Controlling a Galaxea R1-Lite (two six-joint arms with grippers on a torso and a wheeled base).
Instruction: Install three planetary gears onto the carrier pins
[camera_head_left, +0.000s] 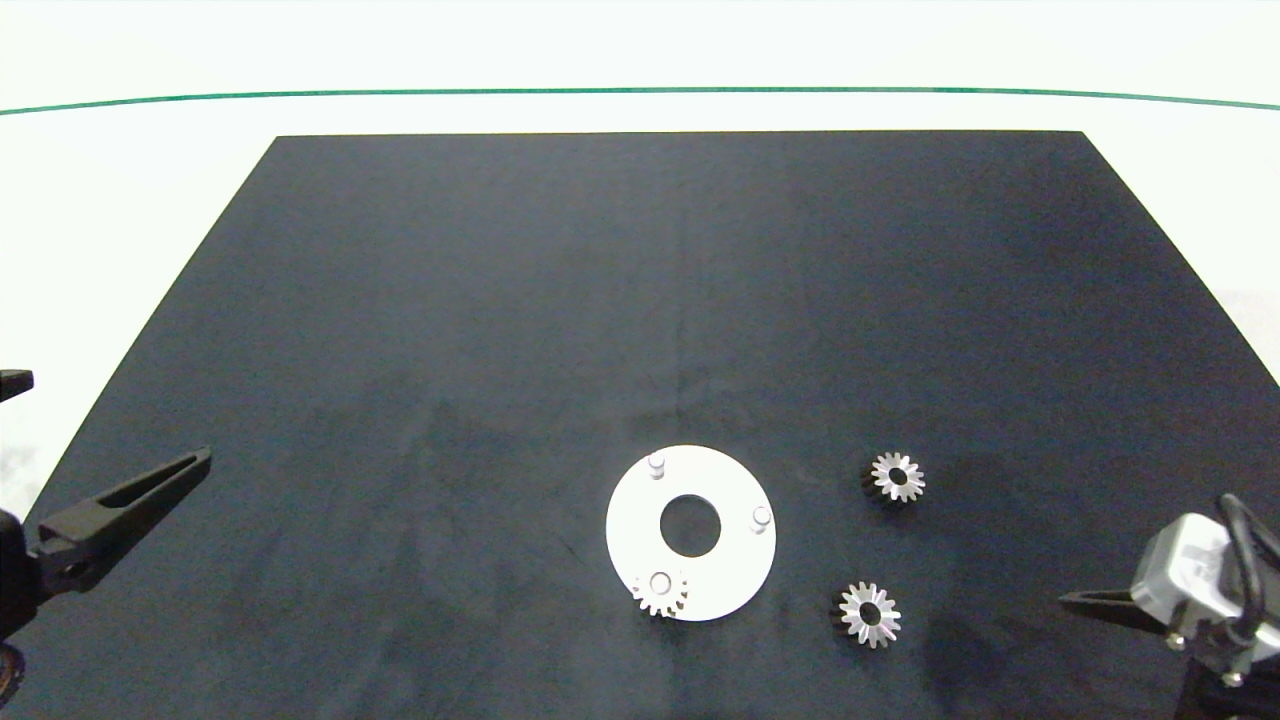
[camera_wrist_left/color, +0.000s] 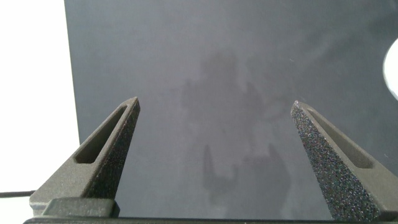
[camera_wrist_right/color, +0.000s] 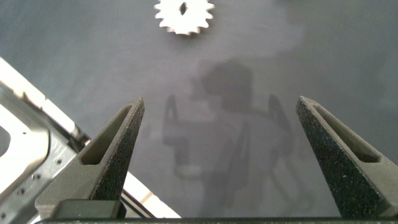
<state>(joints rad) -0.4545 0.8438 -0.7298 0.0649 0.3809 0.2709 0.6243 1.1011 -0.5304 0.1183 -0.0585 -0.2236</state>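
The white carrier disc (camera_head_left: 732, 572) lies on the black mat, near the front and just right of centre. Two of its carrier pins (camera_head_left: 656, 465) (camera_head_left: 761, 517) stand bare. A silver planetary gear (camera_head_left: 660, 594) sits over the near-left pin, overhanging the disc's rim. Two more gears lie flat on the mat to the disc's right, one farther back (camera_head_left: 897, 477) and one nearer (camera_head_left: 869, 613). My left gripper (camera_wrist_left/color: 216, 104) hovers open and empty at the mat's left edge. Far right of the gears my right gripper (camera_wrist_right/color: 221, 102) is open and empty, with one gear (camera_wrist_right/color: 184, 14) ahead of it.
The black mat (camera_head_left: 640, 300) covers most of the white table, and a green line (camera_head_left: 640, 91) runs along the far side. A sliver of the white disc (camera_wrist_left/color: 393, 68) shows in the left wrist view. Metal robot framework (camera_wrist_right/color: 25, 149) shows beside the right gripper.
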